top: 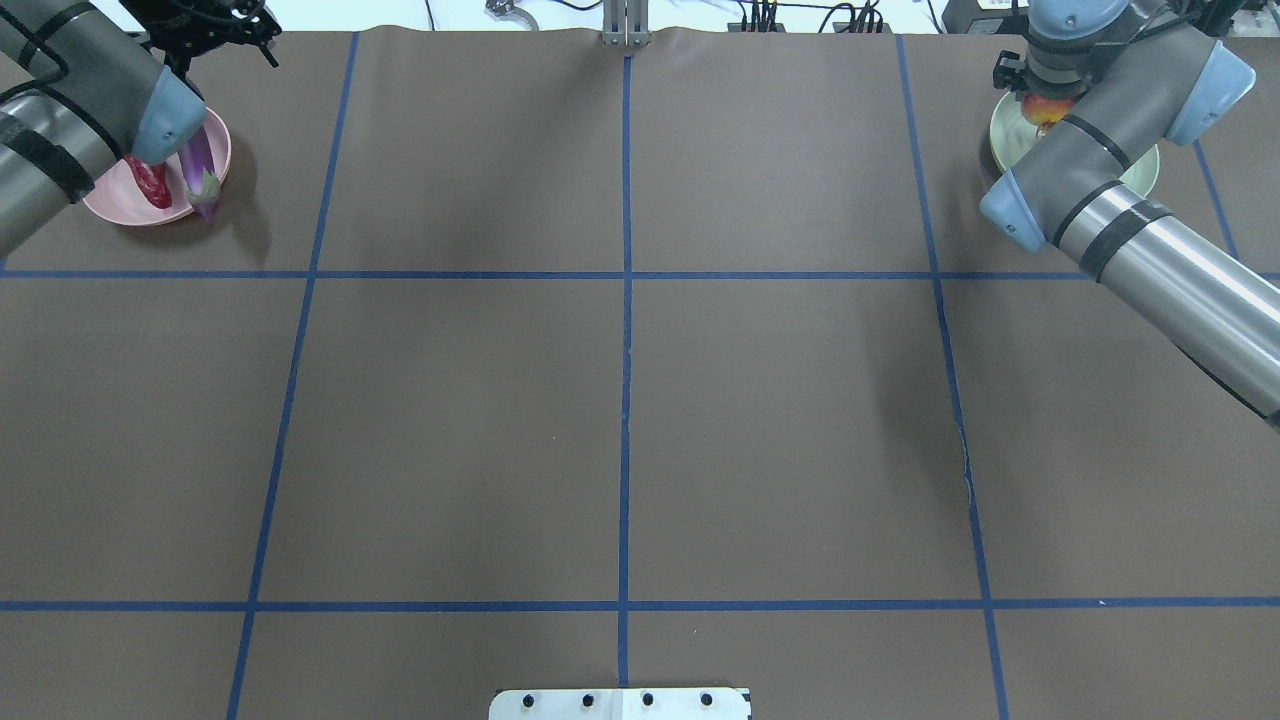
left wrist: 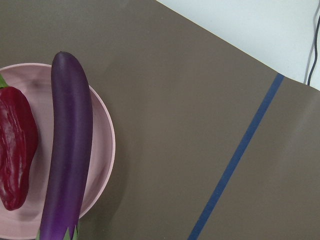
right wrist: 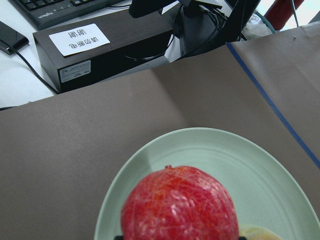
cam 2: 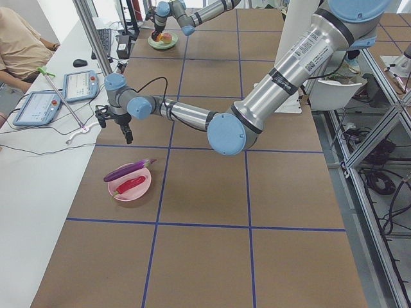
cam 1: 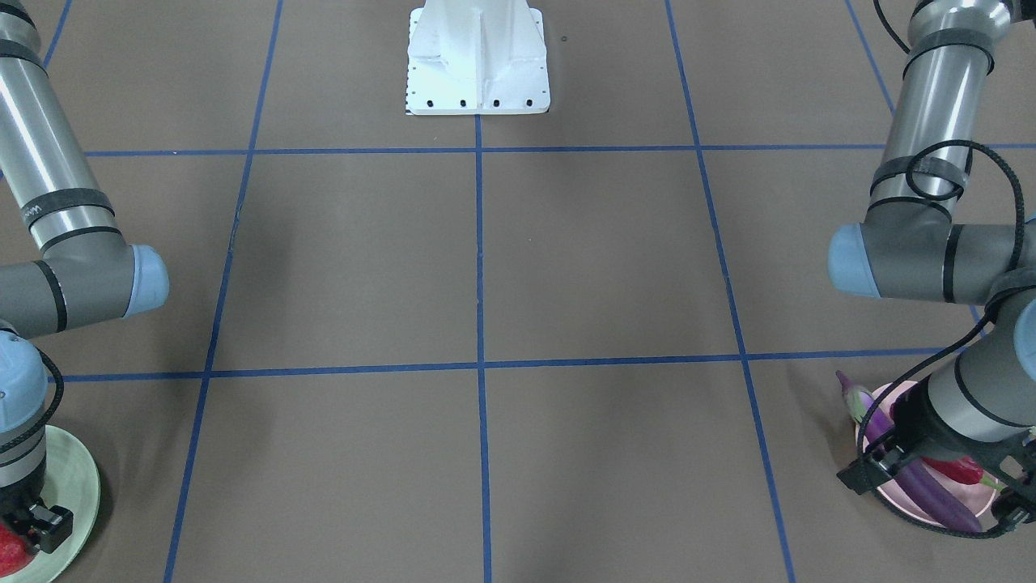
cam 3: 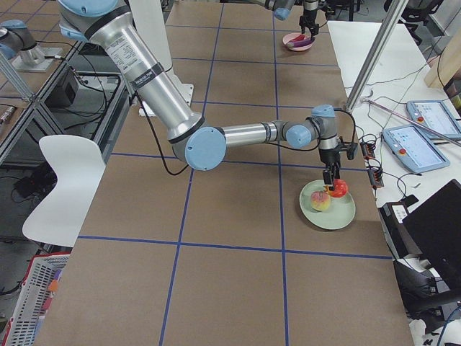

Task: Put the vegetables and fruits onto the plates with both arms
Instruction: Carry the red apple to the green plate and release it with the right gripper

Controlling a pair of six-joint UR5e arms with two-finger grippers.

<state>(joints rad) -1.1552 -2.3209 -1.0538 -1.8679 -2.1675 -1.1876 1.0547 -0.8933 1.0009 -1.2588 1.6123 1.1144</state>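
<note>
Step in hand, as judged: setting the bumpy red-orange fruit [right wrist: 180, 205] down on the green plate [right wrist: 270, 170], which sits far out from the white pedestal base [cam 1: 477, 57] on the robot's right.

- The right gripper [cam 3: 331, 182] is at the fruit, fingers reaching down onto it. You cannot tell from any view whether they clamp it or have let go.
- The fruit sits over the plate's inner area, with the peach [cam 3: 320, 201] just beside it on the same plate.
- Release it low and lift straight up. A round fruit will likely roll, and a sideways pull could nudge the peach toward the rim.

The left gripper [cam 2: 124, 131] hangs above the table beside the pink plate [left wrist: 103, 135], far out from the base on the robot's left. It carries nothing, and its jaws are wide open.

- The eggplant [left wrist: 70, 145] and chili pepper [left wrist: 17, 145] lie side by side on that plate.
- The eggplant's cap end pokes past the rim, so avoid brushing it on retreat.

Around, all beyond the table edge farthest from the base:
- a labelled black box [right wrist: 115, 55]
- a keyboard [right wrist: 65, 7]
- teach pendants [cam 3: 407, 148]
- a seated operator [cam 2: 19, 38]

The black box lies close behind the green plate, so keep the wrist from swinging outward.
</note>
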